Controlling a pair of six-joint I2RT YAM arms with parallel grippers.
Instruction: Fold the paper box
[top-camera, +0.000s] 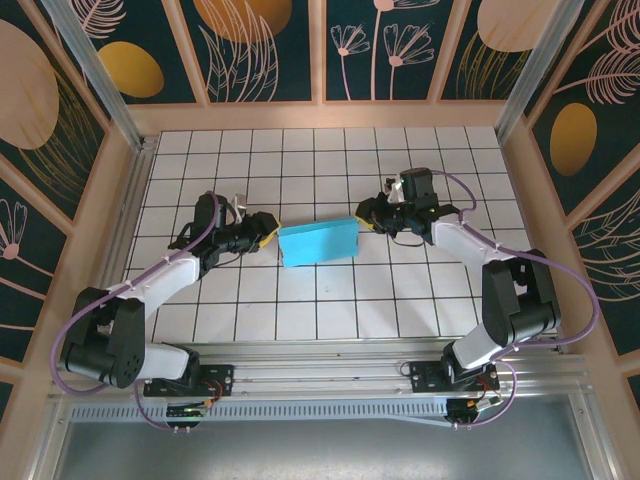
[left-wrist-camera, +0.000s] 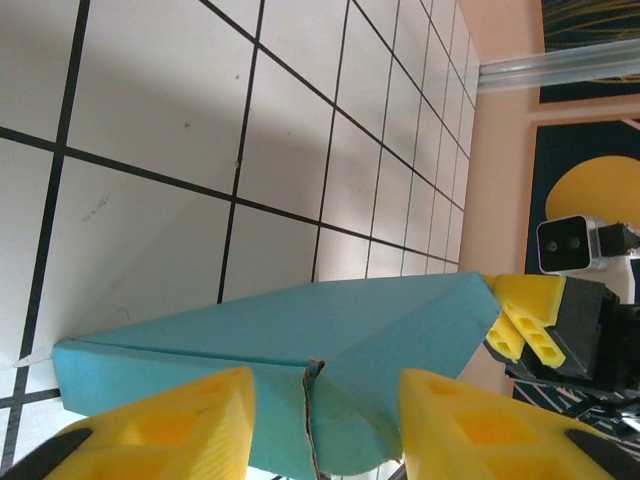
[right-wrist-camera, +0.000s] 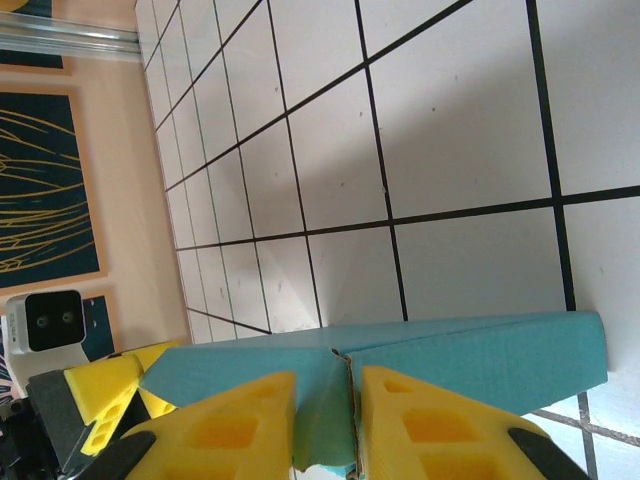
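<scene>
The paper box (top-camera: 318, 243) was held above the tabletop (top-camera: 300, 160), one short end reaching in between each pair of fingers. The right fingers (right-wrist-camera: 230, 420) were pinched onto its end seam. The left fingers (left-wrist-camera: 170, 420) straddled the far end wider apart, and I could not tell whether they gripped. The thin card was probably light, springy and easily creased, so it was best held gently by the end flaps.

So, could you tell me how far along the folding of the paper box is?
Done: the paper box already stands as a folded-up turquoise shape rather than a flat sheet. In hand: the right gripper pinches the seam at its right end, while the left gripper sits with jaws apart astride the left end's seam. Left: both end flaps look untucked, their card edges showing.
</scene>
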